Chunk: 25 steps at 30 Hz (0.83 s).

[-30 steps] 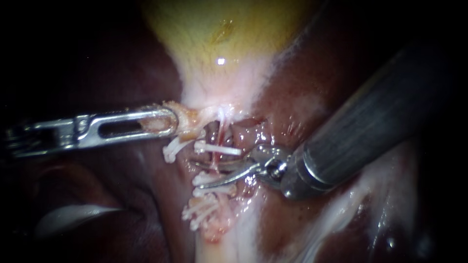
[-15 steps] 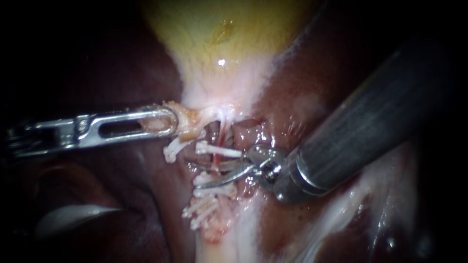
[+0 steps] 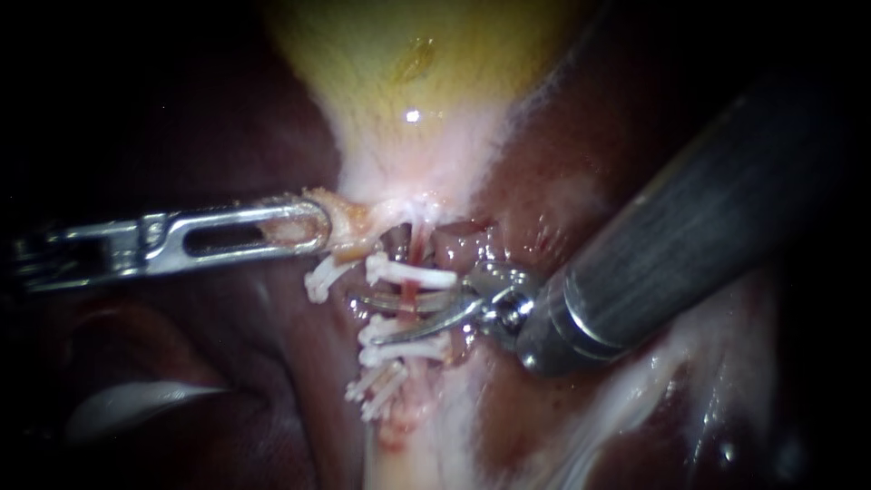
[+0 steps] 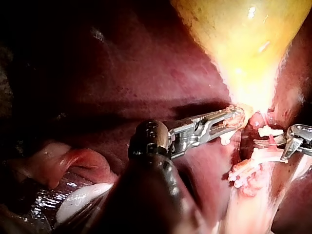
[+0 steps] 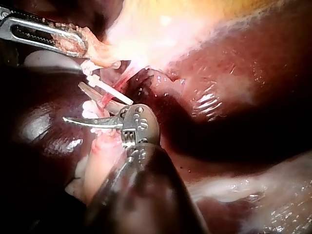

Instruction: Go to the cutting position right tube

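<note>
1. At the far left, the left instrument [image 3: 313,227] comes in almost level. Its slotted jaws are clenched on a flap of pale tissue at the narrow neck of the gallbladder [image 3: 408,73]. The same grasp is seen in the left wrist view [image 4: 234,117].
2. Just to the right of these jaws and a little nearer, a left clip [image 3: 319,279], white, is seen. A bundle of white clips [image 3: 376,390] lies nearer still.
3. In the middle, the right tube [image 3: 410,290] is found. It is thin and reddish, and it runs from the gallbladder neck toward the near side. It is crossed by a white far clip [image 3: 413,274] and, nearer, by the white near clips [image 3: 404,349].
4. The right instrument [image 3: 365,319] ends in two curved blades, and these are held apart, gripping nothing. The bare stretch of the right tube between the far clip and the near clips lies between the parted blades. Whether a blade touches the tube cannot be told. In the right wrist view [image 5: 73,102] the gap between the blades is also shown.
5. At the right, the dark shaft of this instrument is seen over the liver [image 3: 562,163].
</note>
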### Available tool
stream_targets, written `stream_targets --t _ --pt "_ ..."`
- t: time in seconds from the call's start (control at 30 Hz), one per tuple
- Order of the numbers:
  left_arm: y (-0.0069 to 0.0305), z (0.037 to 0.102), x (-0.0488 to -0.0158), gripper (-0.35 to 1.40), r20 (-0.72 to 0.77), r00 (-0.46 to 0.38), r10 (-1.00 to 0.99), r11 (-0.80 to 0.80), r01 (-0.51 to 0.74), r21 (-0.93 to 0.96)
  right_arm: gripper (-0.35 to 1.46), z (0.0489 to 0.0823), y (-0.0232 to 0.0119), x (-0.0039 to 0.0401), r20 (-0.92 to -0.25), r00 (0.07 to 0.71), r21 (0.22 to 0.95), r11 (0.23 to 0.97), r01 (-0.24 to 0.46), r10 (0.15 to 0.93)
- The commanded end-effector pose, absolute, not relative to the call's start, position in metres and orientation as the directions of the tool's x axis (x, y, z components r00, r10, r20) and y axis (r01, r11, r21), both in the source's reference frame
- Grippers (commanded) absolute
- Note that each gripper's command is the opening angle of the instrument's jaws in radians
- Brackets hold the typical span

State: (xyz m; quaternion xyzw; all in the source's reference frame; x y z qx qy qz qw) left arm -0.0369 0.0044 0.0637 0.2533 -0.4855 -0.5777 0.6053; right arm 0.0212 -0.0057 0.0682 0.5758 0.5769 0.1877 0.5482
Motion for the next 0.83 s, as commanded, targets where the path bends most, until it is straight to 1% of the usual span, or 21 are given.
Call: stream_targets --t 0.03,0.83 --pt "0.0043 0.0637 -0.0369 -0.35 0.296 -0.139 -0.945 0.204 0.453 0.868 1.43 0.0682 -0.0057 0.0213 -0.416 0.26 0.846 0.266 0.461 0.872" --pt "0.0043 0.0639 -0.0369 -0.35 0.295 -0.137 -0.946 0.205 0.455 0.867 1.42 0.0683 -0.0058 0.0214 -0.415 0.255 0.843 0.264 0.469 0.873"
